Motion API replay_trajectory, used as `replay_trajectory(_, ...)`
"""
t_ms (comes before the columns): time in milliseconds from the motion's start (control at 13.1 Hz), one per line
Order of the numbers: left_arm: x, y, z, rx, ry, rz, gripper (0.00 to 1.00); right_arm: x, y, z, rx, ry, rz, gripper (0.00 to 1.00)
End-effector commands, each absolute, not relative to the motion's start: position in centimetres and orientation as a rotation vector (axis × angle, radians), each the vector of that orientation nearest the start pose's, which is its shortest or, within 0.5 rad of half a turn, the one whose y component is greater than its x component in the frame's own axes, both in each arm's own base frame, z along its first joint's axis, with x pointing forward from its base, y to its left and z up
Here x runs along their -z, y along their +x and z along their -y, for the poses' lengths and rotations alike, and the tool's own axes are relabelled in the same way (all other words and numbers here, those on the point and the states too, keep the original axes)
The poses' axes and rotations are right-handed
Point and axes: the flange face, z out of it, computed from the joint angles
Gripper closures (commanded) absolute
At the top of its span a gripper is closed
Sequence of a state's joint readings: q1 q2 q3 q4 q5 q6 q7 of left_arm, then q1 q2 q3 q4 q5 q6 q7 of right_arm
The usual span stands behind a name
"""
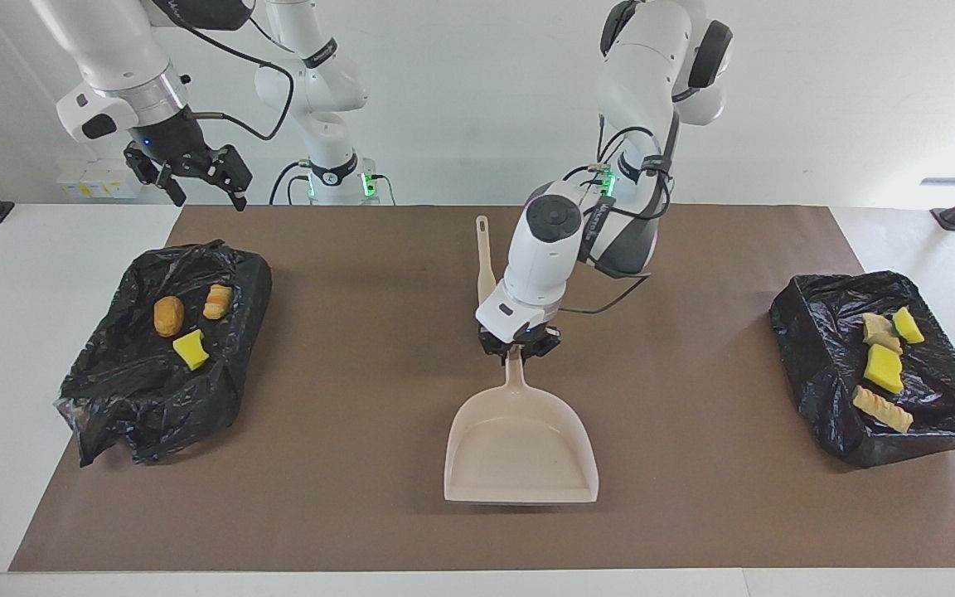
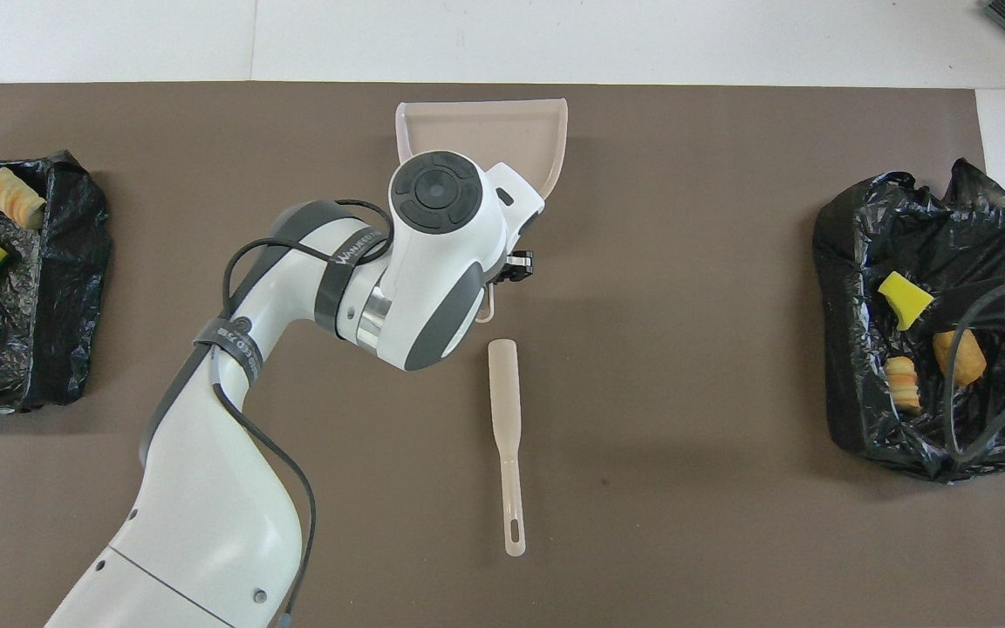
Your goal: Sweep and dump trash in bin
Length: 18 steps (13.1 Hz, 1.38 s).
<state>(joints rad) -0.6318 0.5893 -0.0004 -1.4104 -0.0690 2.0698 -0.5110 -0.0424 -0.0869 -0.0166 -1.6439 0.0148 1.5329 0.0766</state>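
- left gripper (image 1: pixel 517 347) pinches the dustpan (image 1: pixel 521 452) handle; dustpan long axis runs toward and away from the robots, mouth pointing away.
- trash (image 1: pixel 884 368): four scraps in the bin (image 1: pixel 809 348) at the left arm's end, three (image 1: pixel 190 319) in the second bin (image 1: pixel 113 390).
- right gripper (image 1: pixel 196 176) spread, raised at the right arm's end of the table, waiting.
- brush (image 2: pixel 505 436) lies parallel to the dustpan's long axis.

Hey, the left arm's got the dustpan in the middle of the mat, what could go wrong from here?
1. The left gripper pinches the dustpan only at its thin handle, so it might twist or slip.
2. The brush lies close beside that gripper; setting down or turning the pan could knock it.
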Motion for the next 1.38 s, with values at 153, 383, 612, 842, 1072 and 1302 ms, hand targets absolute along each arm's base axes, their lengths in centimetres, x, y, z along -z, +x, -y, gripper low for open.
replay_trajectory(153,-36.9,59.2,42.0,0.091,-3.237,-0.108,0.00,-63.6,51.4,2.8,-0.034,-3.107,-0.214,0.00)
replay_trajectory(383,-41.1,60.1,38.8,0.115,-3.255,-0.018,0.00,-63.5,51.3,3.2,-0.046,-3.106,-0.218,0.00)
replay_trajectory(612,-43.8,62.0,33.9,0.107,-3.244,0.068,0.00,-63.5,51.4,3.1,-0.041,-3.106,-0.218,0.00)
replay_trajectory(842,-45.0,63.6,29.3,0.085,-3.224,0.117,0.00,-63.5,51.3,3.3,-0.045,-3.106,-0.216,0.00)
replay_trajectory(1072,-46.9,64.1,23.7,-0.002,-3.200,-0.033,0.00,-63.5,51.4,2.8,-0.036,-3.107,-0.209,0.00)
replay_trajectory(1302,-49.1,64.4,17.6,-0.049,-3.194,-0.071,0.00,-63.5,51.4,2.8,-0.043,-3.107,-0.206,0.00)
